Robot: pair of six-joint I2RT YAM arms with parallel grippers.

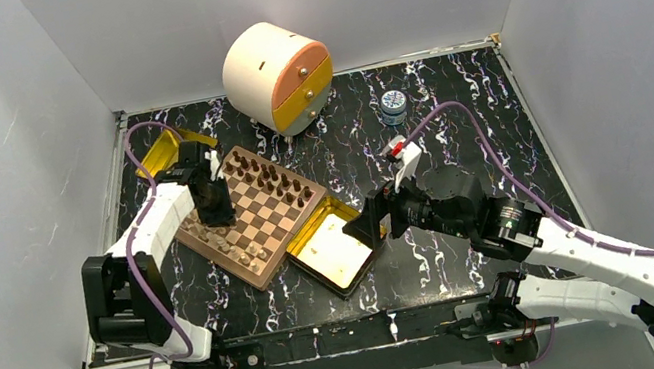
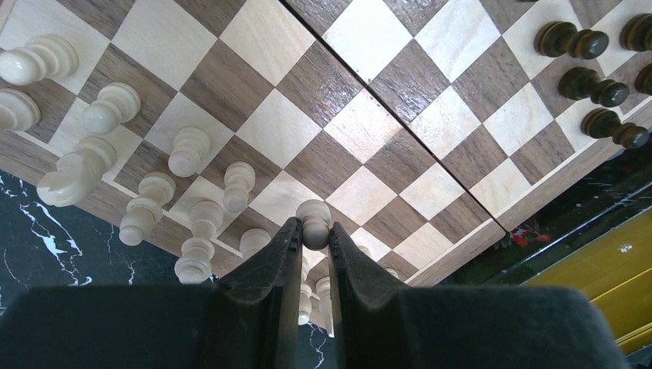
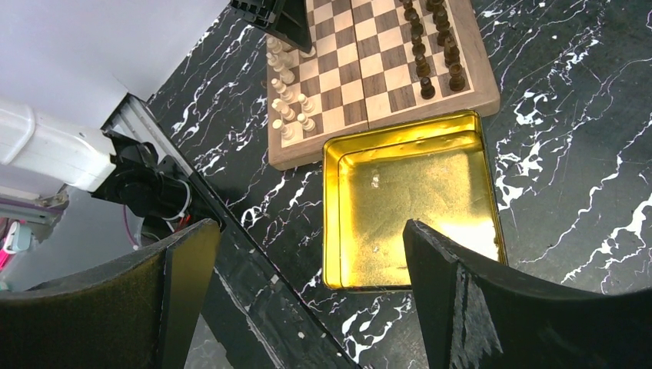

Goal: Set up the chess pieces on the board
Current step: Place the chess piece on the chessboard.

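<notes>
From above, the checkered brown-and-tan wooden board (image 1: pixel 252 213) lies on the black marbled worktop (image 1: pixel 347 150); the left wrist shows the left pincer (image 2: pixel 314 228) nipping a light tan wooden pawn (image 2: pixel 313 211), the right wrist the right pincer (image 3: pixel 311 231) gaping empty.

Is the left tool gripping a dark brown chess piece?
No, the left tool is pinching a light tan piece over the board.

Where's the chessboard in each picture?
Top external: the board sits left of centre, beside the gold tin.
Left wrist: it fills most of the picture, behind the left pincer, which grips a light piece.
Right wrist: top middle, just above the tin.
Shared landmark: the dark pieces lined up along one edge.
</notes>
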